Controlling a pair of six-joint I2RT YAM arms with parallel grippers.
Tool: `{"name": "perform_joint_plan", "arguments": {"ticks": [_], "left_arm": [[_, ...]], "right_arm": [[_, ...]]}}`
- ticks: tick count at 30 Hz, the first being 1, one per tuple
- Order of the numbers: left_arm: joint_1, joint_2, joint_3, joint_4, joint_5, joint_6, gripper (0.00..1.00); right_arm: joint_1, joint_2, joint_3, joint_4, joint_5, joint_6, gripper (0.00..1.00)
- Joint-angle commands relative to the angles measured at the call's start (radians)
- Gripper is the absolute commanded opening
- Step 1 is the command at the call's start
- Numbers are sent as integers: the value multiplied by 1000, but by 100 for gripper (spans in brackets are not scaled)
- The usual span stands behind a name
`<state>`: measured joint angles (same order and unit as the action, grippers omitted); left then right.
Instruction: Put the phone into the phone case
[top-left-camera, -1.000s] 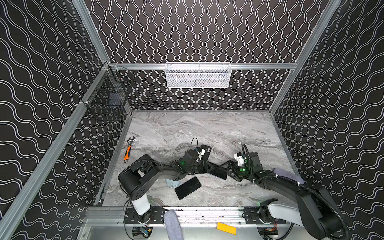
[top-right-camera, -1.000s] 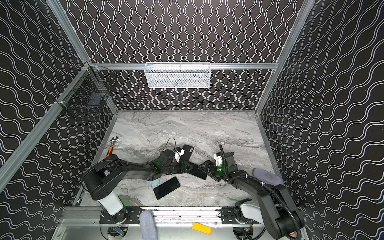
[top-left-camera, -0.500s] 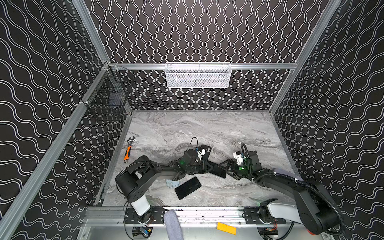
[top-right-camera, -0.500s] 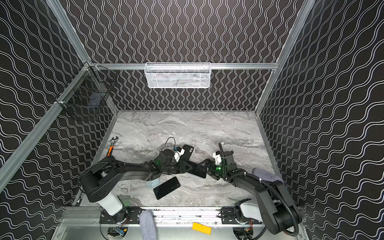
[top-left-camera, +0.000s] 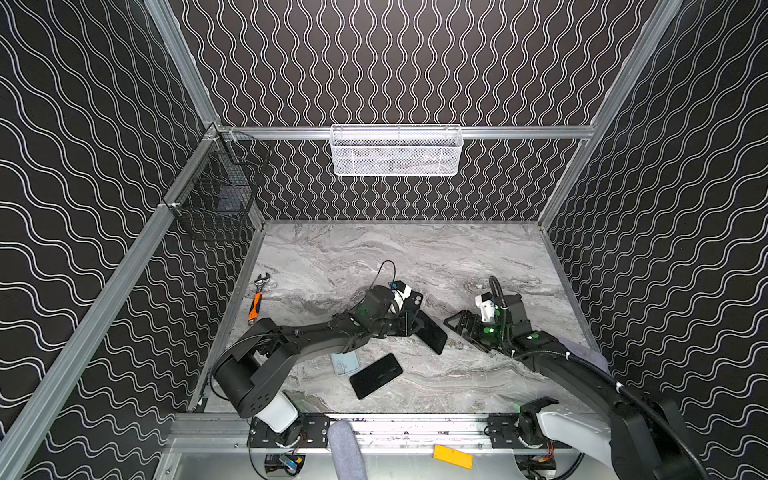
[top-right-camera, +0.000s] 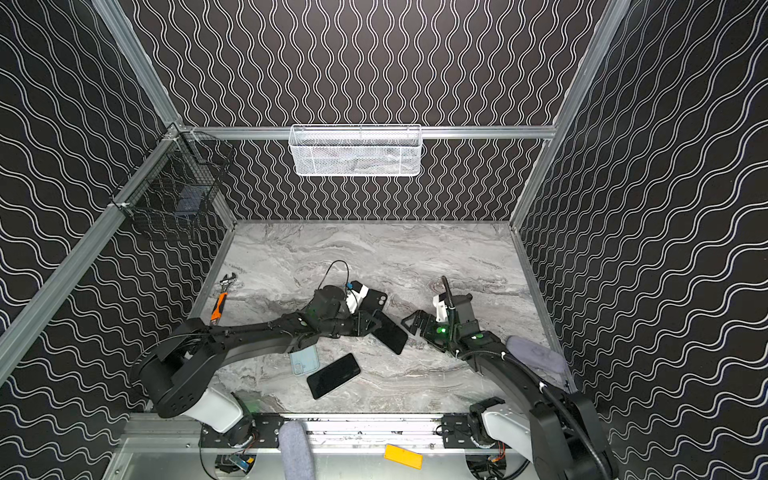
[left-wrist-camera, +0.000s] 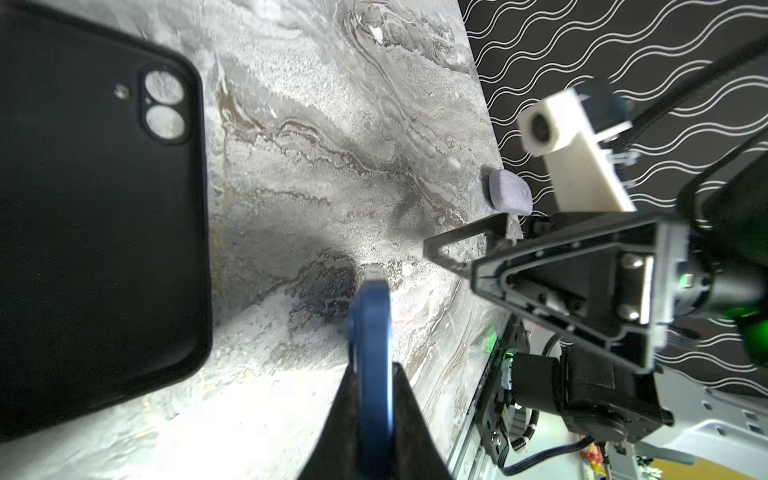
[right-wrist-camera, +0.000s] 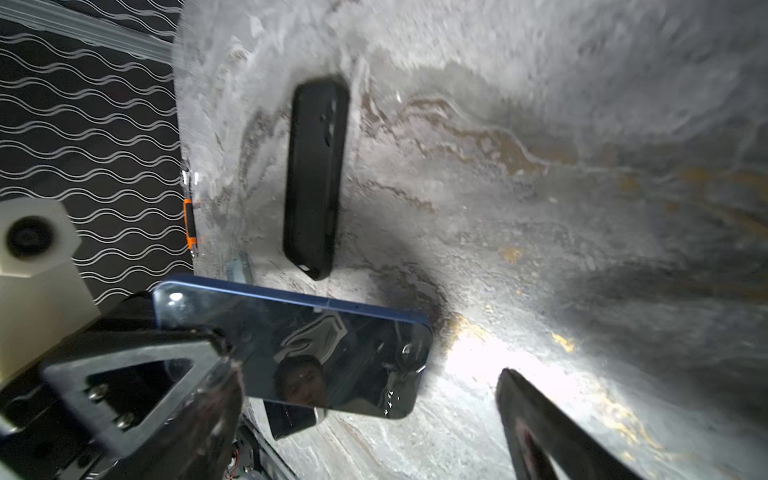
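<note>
The left gripper (left-wrist-camera: 372, 374) is clamped on the two faces of a blue phone (left-wrist-camera: 370, 316), holding it on edge just beside the black case (left-wrist-camera: 104, 228), which lies flat. The right gripper (top-left-camera: 459, 328), jaws wide and empty, sits beyond the phone from the case. Likely best: the right gripper steadies the case while the phone's camera corner goes in first.
</note>
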<state>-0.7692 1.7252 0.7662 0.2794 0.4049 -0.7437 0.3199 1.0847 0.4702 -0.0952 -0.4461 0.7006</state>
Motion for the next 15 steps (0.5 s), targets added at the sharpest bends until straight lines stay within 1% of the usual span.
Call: {"name": "perform_joint_plan", "arguments": {"ticks": [1,5,7,10,15], "left_arm": [[11,-20,46,-84,30,93,10],[16,-47,84,-158,26,129,5],[20,-59,100,-183,31,140,2],[28,-76,134,-237,44,160,0],[39,-124,215,-365,55,220,0]], "right_arm": [[-2,-45,48,-81,36,-64,97],[-2,-112,109,-132,101,-111,98],[-2,-134,134,-138,122,-147,99],[-2,-146,167,-145,103,-210,99],[-2,-146,207,-146,-17,-291,99]]}}
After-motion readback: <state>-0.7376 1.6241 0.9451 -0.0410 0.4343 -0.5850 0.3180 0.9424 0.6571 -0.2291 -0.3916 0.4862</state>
